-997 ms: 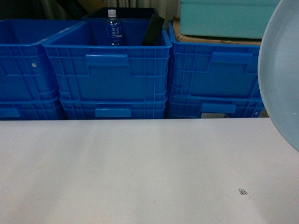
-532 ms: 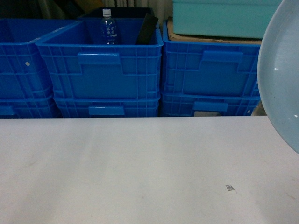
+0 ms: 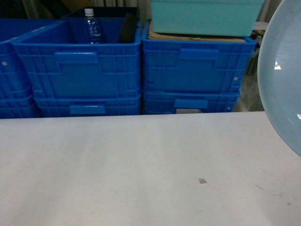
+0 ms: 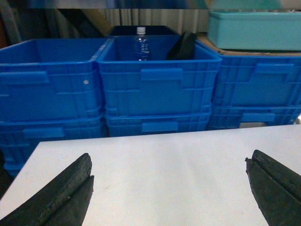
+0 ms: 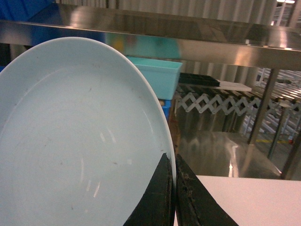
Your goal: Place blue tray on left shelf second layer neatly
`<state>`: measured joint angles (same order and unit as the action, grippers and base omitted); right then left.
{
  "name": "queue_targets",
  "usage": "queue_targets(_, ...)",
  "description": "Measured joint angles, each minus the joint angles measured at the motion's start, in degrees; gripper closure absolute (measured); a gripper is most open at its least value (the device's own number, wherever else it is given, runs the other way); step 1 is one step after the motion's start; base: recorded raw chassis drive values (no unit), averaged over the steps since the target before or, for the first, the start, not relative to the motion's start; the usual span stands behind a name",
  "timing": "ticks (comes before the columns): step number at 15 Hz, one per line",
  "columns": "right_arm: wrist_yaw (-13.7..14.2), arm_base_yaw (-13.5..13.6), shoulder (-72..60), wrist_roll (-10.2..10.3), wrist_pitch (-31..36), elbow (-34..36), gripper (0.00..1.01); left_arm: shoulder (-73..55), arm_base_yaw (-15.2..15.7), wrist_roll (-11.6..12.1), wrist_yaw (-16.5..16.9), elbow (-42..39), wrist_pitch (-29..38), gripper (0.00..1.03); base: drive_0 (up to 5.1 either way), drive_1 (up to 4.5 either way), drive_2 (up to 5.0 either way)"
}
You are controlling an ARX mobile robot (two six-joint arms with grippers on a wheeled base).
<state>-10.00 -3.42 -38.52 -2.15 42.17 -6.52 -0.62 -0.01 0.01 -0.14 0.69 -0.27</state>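
Note:
The pale blue tray point(image 3: 282, 80) hangs tilted on edge at the right border of the head view, above the white table point(image 3: 141, 169). In the right wrist view the blue tray point(image 5: 70, 141) fills the left half, and my right gripper point(image 5: 172, 160) is shut on its rim, one finger on each face. My left gripper point(image 4: 168, 159) hovers over the table, open and holding nothing, with its fingers point(image 4: 61, 197) far apart. A stainless-steel rack rail point(image 5: 188, 37) and a shiny lower tier point(image 5: 221, 150) show behind the tray. I cannot tell whether this is the left shelf second layer.
Stacked dark-blue crates point(image 3: 80, 66) stand right behind the table's far edge. One holds a water bottle point(image 3: 90, 26) and a black item. A turquoise box point(image 3: 202, 16) sits on cardboard atop the right stack point(image 3: 193, 70). A small black mark point(image 3: 202, 181) lies on the table.
The crates and the table mark have slid left in the head view, so the view has swung rightward. The tray stays at the right edge, still gripped.

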Motion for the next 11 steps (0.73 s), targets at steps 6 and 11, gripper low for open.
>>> queue_targets(6, 0.09, 0.0, 0.0, 0.0, 0.33, 0.02, 0.99, 0.0, 0.0, 0.0, 0.11, 0.0, 0.0, 0.05, 3.2, -5.29, -2.6)
queue_targets(11, 0.31, -0.07, 0.02, 0.0, 0.11, 0.07, 0.99, 0.0, 0.0, 0.0, 0.13, 0.0, 0.07, 0.05, -0.4, -2.1, -1.6)
